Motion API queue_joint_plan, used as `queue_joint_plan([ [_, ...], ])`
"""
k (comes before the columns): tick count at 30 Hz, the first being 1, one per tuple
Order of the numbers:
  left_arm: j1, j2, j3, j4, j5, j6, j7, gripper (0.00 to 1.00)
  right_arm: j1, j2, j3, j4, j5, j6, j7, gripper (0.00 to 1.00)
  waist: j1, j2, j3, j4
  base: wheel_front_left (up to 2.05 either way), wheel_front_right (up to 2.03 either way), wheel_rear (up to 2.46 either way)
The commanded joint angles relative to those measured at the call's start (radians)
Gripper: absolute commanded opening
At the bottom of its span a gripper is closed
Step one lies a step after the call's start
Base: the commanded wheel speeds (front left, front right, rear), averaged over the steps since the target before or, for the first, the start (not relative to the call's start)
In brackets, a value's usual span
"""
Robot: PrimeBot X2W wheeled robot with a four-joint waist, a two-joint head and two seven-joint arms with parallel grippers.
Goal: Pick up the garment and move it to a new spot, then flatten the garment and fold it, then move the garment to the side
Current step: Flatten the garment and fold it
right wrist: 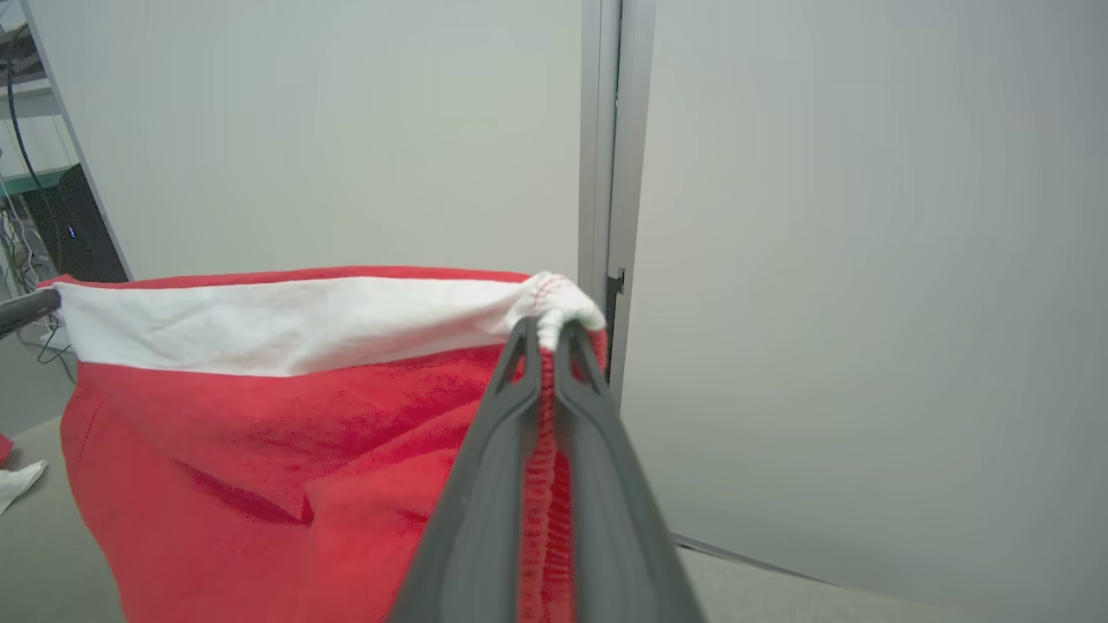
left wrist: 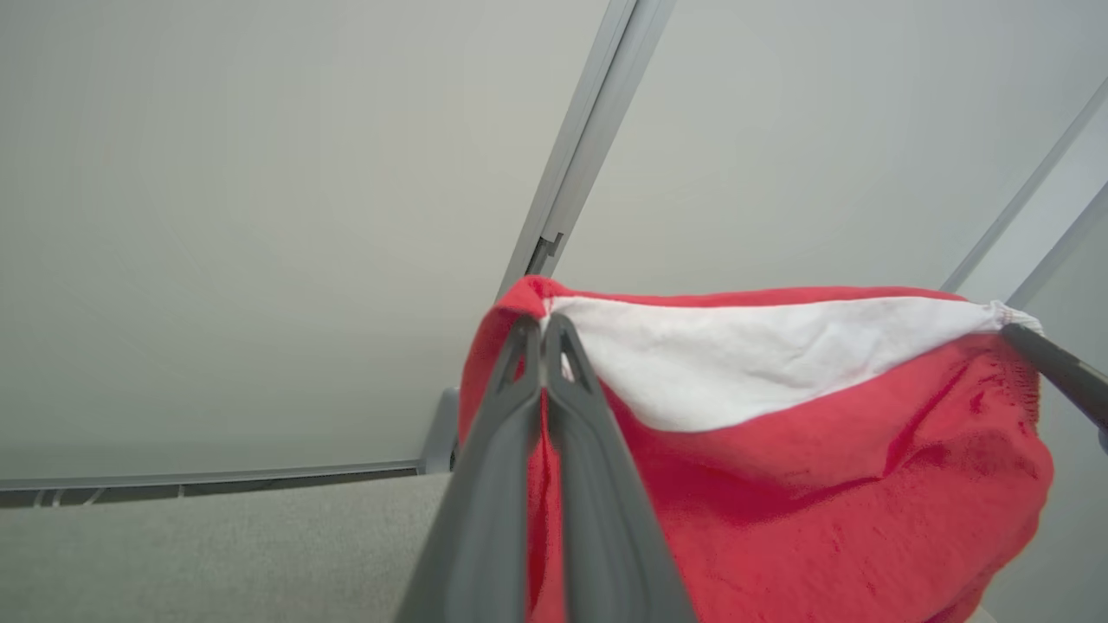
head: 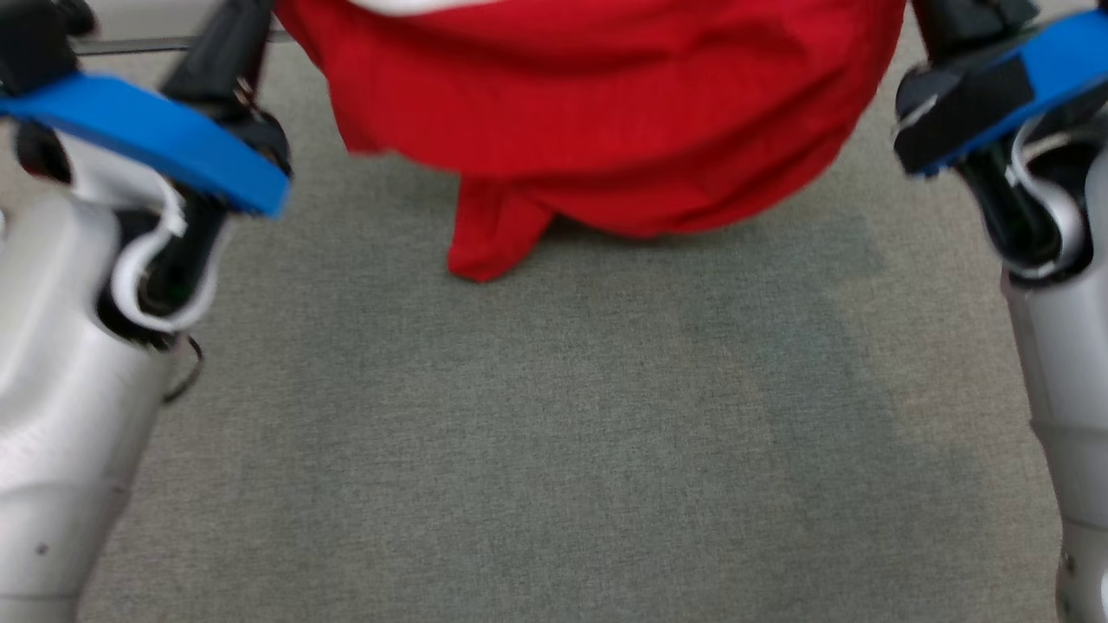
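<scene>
The garment [head: 597, 112] is red with a white inner band and hangs stretched between both arms above the grey cloth surface, its lowest fold [head: 493, 238] touching that surface. In the left wrist view my left gripper [left wrist: 545, 329] is shut on one top corner of the garment [left wrist: 822, 502]. At the opposite top corner, my right gripper [right wrist: 547, 333] is shut on the bunched hem of the garment [right wrist: 260, 450]. The white band [right wrist: 277, 320] runs taut between the two grips. The right gripper's dark finger [left wrist: 1056, 368] also enters the left wrist view at the far right.
Grey cloth surface [head: 554, 433] spreads below the hanging garment. Pale partition walls with a metal post [right wrist: 610, 138] stand just behind. Shelving with cables [right wrist: 35, 199] sits at the far left of the right wrist view, and a small white scrap [right wrist: 17, 484] lies on the surface there.
</scene>
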Motion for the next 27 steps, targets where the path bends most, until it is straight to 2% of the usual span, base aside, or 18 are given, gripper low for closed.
queue_joint_plan([
  [1,-0.051,0.013,0.015,0.002,0.008,0.009,0.009,0.0,-0.053,0.006,0.002,0.019,-0.009,0.0,-0.039,0.0,0.0,0.0,0.03,0.007,0.0,0.0,0.0],
  [3,-0.14,0.038,0.045,0.013,0.023,0.019,0.006,0.0,-0.142,0.023,-0.004,0.071,-0.023,0.0,-0.14,0.0,0.0,0.0,0.06,-0.002,0.0,0.0,0.0],
  [8,-0.303,0.037,0.08,0.048,0.069,0.018,-0.058,0.0,-0.315,0.056,-0.03,0.207,-0.085,0.0,-0.383,0.0,0.0,0.0,0.102,-0.014,0.0,0.0,0.0],
  [10,-0.344,0.032,0.073,0.056,0.096,0.008,-0.097,0.0,-0.36,0.066,-0.03,0.243,-0.115,0.0,-0.434,0.0,0.0,0.0,0.11,-0.015,0.0,0.0,0.0],
  [14,-0.359,0.01,0.056,0.055,0.118,-0.018,-0.19,0.0,-0.375,0.062,0.02,0.242,-0.159,0.0,-0.457,0.0,0.0,0.0,0.132,-0.013,0.0,0.0,0.0],
  [19,-0.24,-0.002,-0.005,0.027,0.125,-0.033,-0.252,0.0,-0.235,0.002,0.135,0.184,-0.16,0.0,-0.458,0.0,0.0,0.0,0.144,0.003,0.0,0.0,0.0],
  [23,-0.063,-0.003,-0.053,-0.042,0.083,-0.038,-0.271,0.0,-0.085,-0.076,0.247,0.181,-0.082,0.0,-0.458,0.0,0.0,0.0,0.121,0.021,0.0,0.0,0.0],
  [27,0.158,0.025,-0.101,-0.154,0.0,-0.039,-0.275,0.0,0.058,-0.161,0.347,0.153,0.034,0.0,-0.445,0.0,0.0,0.0,0.07,0.036,0.0,0.0,0.0],
])
